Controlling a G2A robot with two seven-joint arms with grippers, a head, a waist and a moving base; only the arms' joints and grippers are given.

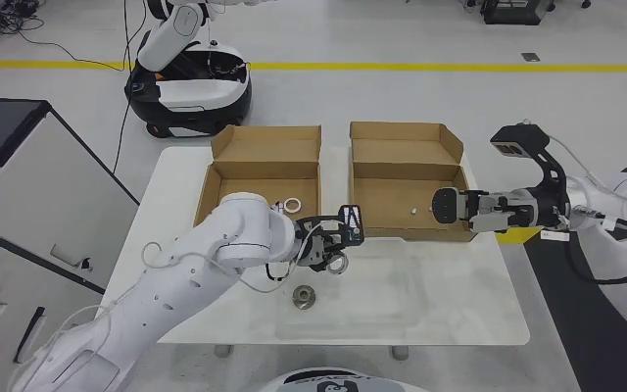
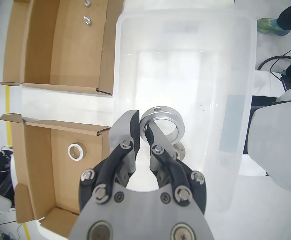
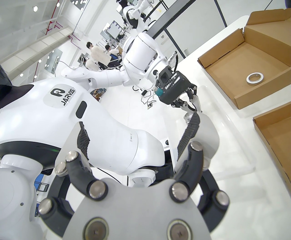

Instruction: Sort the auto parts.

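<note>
My left gripper [image 2: 142, 134] is shut on a metal collar ring [image 2: 161, 123], with one finger through its hole and the other outside. It hangs over the clear plastic tray [image 2: 181, 68]; from above, the left gripper [image 1: 338, 250] sits near the tray's far left corner. A flanged metal part [image 1: 305, 296] lies in the tray below. A white ring [image 1: 291, 205] lies in the left cardboard box [image 1: 260, 181]. Two small metal bolts [image 2: 87, 20] lie in the right cardboard box [image 1: 407, 191]. My right gripper [image 1: 446, 209] is open over that box's front right part, with nothing in it.
The two open boxes stand side by side at the back of the white table [image 1: 196, 196], flaps up. The tray spans the table's front middle. A black-and-white cabinet [image 1: 39, 186] stands left of the table, and another robot's base [image 1: 191, 93] sits behind it.
</note>
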